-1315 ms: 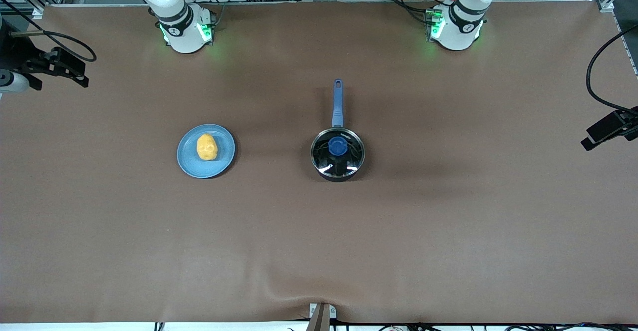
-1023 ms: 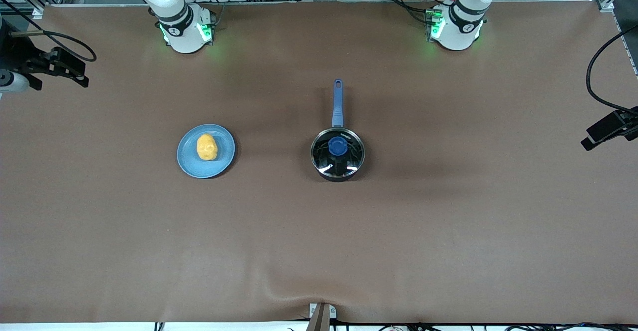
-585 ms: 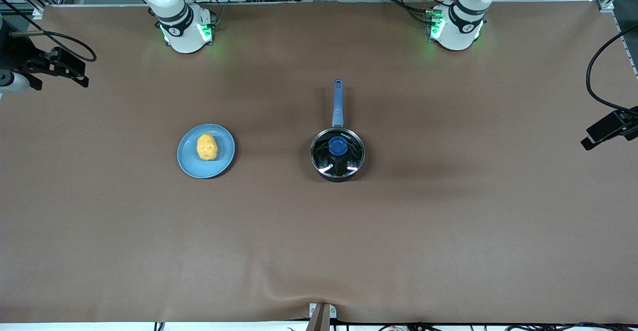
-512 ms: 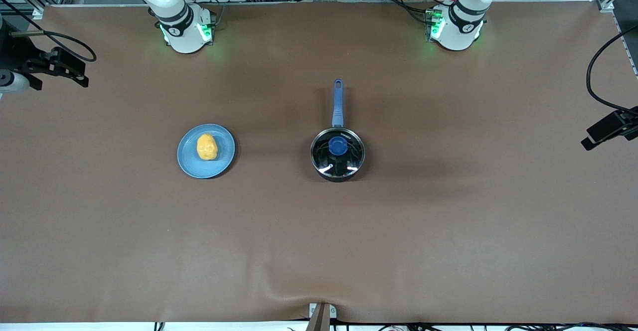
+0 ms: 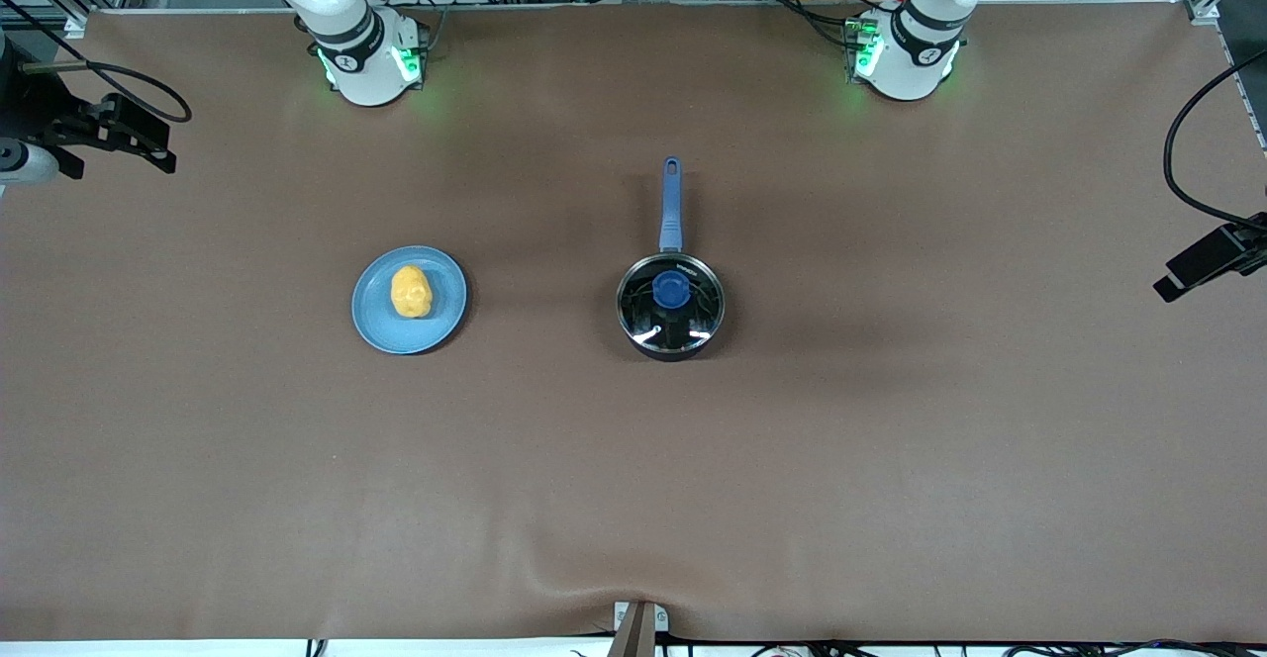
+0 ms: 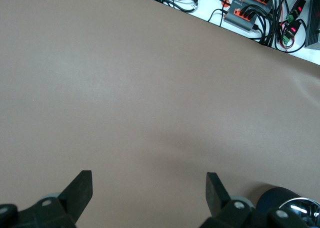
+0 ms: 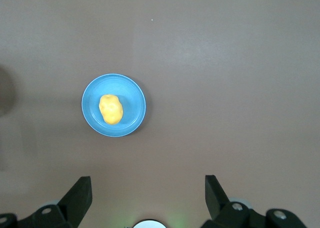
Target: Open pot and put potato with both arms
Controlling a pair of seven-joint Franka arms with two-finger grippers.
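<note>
The black pot stands mid-table with its glass lid on and its blue knob up. Its blue handle points toward the arms' bases. The yellow potato lies on a light-blue plate toward the right arm's end. My right gripper is open and empty, high over the table, with the potato and plate well below it. My left gripper is open and empty, high over bare table, with the pot at that view's edge.
The right arm's base and the left arm's base glow green at the table's edge farthest from the front camera. Cables and power strips lie off the table's edge. A metal bracket sits at the edge nearest the front camera.
The left arm's hand is still at the edge of the front view. The pot, lid, potato and plate have not moved.
</note>
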